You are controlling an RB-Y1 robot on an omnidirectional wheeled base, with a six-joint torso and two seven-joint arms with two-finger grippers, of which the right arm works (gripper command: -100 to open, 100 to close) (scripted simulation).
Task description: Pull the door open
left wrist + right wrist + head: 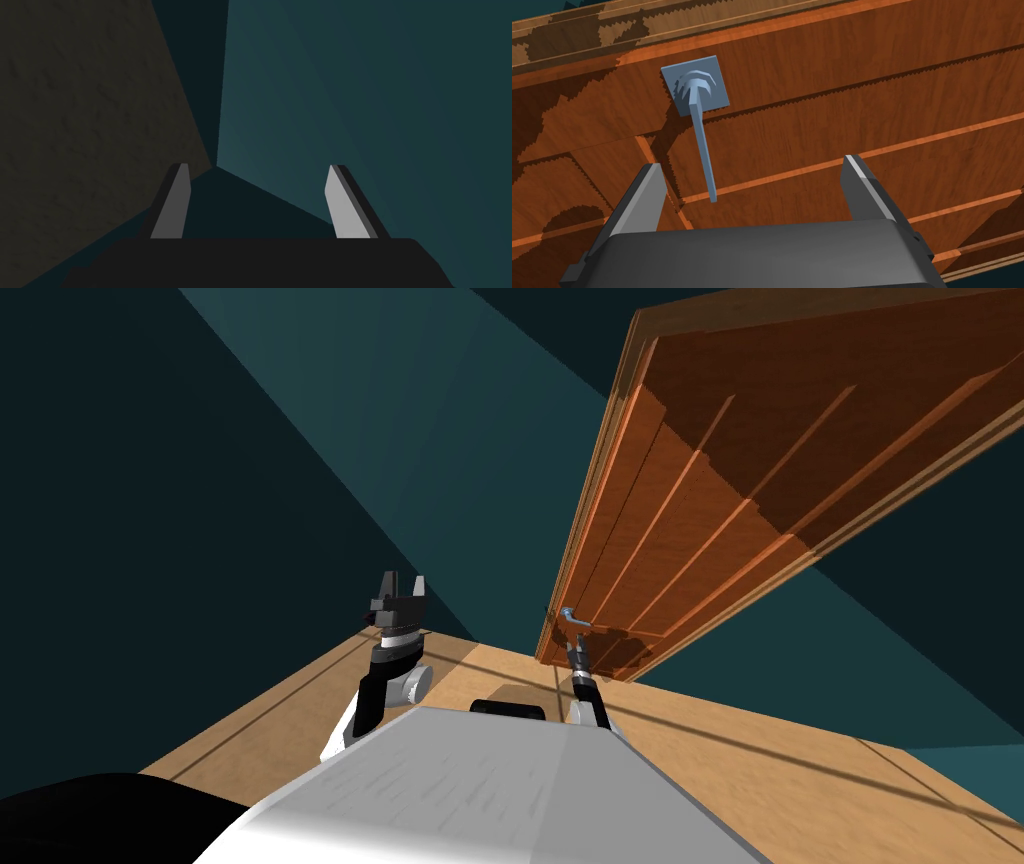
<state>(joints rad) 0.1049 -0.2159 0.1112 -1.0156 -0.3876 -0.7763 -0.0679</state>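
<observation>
A reddish-brown panelled wooden door stands ahead on my right in its lighter wooden frame. It carries a thin blue-grey lever handle on a square plate. My right gripper is open just in front of the door, and the lever's free end reaches down between its fingers, nearer one finger, touching neither. In the head view that gripper sits right below the handle. My left gripper is raised at the left, open and empty, away from the door.
Dark teal walls flank the door on both sides. A light wooden floor runs from the door's foot to my base. A black area lies at the lower left corner.
</observation>
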